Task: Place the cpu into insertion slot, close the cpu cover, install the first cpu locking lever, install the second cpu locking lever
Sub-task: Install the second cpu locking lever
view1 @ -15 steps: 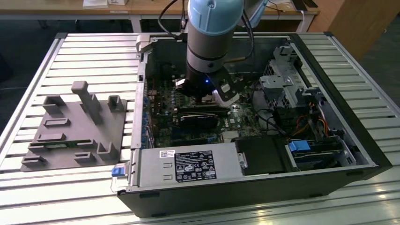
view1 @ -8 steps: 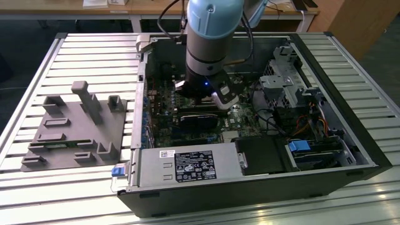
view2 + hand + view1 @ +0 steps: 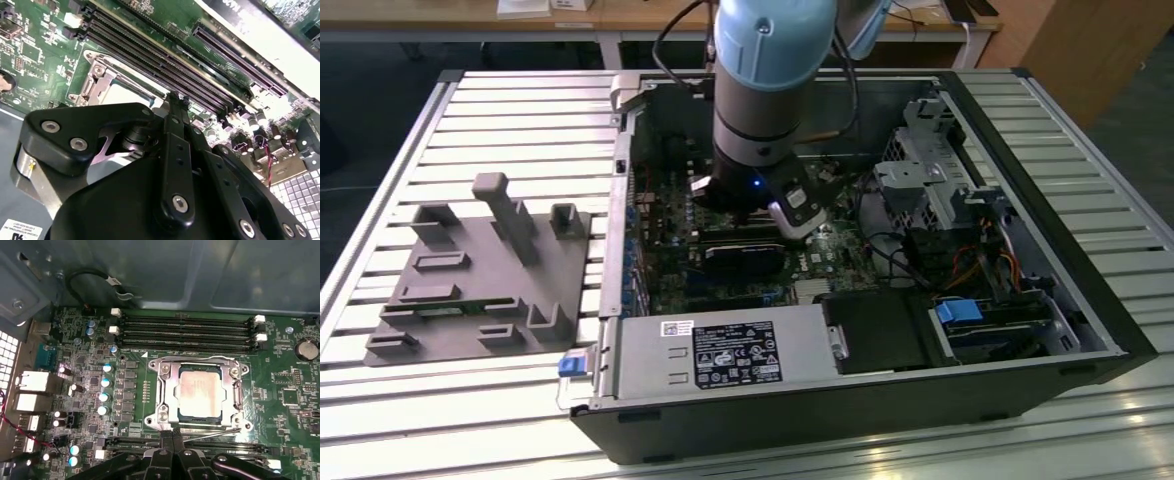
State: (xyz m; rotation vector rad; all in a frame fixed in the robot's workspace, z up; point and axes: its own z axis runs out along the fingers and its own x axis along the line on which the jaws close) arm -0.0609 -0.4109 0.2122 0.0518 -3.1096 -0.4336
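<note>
Pale blue and grey arm (image 3: 767,90) with black cables, black screw-studded pincer (image 3: 176,107)

Slatted metal workbench (image 3: 480,120), pale grey, catching glare near the front edge. Behind it a light wooden desk (image 3: 654,18) on white legs. Brown wooden cabinet (image 3: 1094,45) at the exterior view's right. Dark floor.
</note>
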